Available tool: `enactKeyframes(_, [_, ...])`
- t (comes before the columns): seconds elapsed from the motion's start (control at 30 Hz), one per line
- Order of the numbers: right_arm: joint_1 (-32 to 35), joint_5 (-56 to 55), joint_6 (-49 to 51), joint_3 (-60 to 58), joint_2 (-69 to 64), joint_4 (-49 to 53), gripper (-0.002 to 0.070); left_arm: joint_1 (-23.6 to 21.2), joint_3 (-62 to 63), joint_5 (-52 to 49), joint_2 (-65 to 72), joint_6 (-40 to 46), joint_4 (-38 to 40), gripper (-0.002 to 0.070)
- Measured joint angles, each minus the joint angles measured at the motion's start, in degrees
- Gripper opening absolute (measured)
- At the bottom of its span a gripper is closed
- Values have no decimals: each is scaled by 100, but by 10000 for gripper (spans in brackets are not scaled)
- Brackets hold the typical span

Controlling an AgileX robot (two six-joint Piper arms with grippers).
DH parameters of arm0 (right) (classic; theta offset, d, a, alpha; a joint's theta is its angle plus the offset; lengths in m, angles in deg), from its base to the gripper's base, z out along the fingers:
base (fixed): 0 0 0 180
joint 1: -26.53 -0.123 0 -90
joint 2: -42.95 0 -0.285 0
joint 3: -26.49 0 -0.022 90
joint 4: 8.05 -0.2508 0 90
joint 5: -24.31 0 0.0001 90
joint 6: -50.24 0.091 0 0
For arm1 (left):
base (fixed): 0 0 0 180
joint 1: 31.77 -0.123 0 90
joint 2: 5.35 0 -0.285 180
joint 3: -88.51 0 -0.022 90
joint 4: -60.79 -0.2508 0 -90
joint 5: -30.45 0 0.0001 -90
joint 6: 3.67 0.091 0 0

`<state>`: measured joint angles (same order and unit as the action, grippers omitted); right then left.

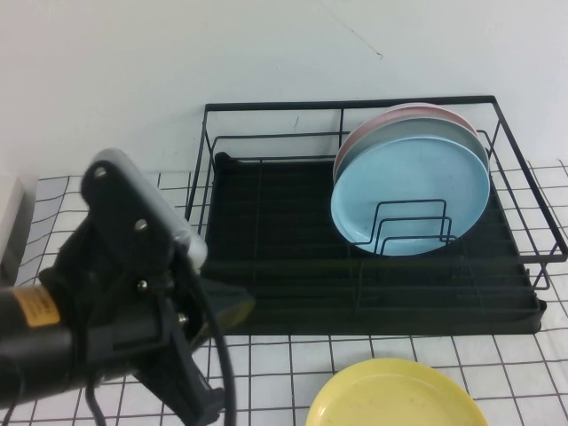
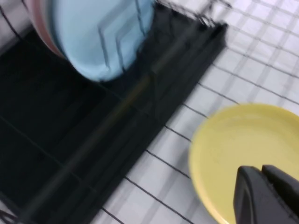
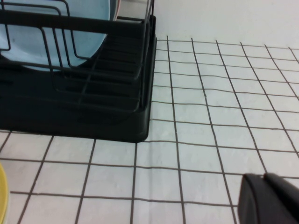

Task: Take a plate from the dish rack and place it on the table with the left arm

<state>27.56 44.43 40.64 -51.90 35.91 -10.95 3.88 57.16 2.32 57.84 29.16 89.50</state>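
The yellow plate (image 1: 395, 399) lies flat on the grid-printed table (image 1: 293, 355) in front of the black dish rack (image 1: 293, 302), apart from it. My left arm (image 1: 115, 302) is at the front left. In the left wrist view my left gripper (image 2: 261, 175) is shut and empty, its tips seen against the middle of the yellow plate (image 2: 233, 140). My right gripper (image 3: 264, 179) is shut and empty low over the table, right of the rack (image 3: 93, 116); it is out of the high view. A sliver of the yellow plate (image 3: 2, 196) shows in the right wrist view.
A light-blue plate (image 1: 413, 182) stands upright in the rack's wire dividers at the right, with a pale plate and a pink plate (image 1: 373, 129) behind it. The rack's left half holds nothing. A grey object (image 1: 13, 222) sits at the left edge.
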Motion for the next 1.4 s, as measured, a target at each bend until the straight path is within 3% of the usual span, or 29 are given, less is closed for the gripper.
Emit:
enactKeyframes(0.13, [0,0,0,0,0,0,-1,0,-706,993,-647,185,75,0])
enactKeyframes(0.3, [0,0,0,0,0,0,-1,-346,-1947,1731,-2328,-488,-583,-1])
enactKeyframes(0.6, [0,0,0,0,0,0,-1,-2553,-3871,1851,-5272,-1066,-1268,-2])
enactKeyframes(0.7, [0,0,0,0,0,0,-1,-3225,-4159,1851,-5578,-1498,-1560,-2])
enactKeyframes(0.8, [0,0,0,0,0,0,-1,-3601,-4266,1778,-5599,-1949,-1865,-2])
enactKeyframes(1.4, [0,0,0,0,0,0,-1,-3661,-4705,1028,-5610,-2276,-2107,-2])
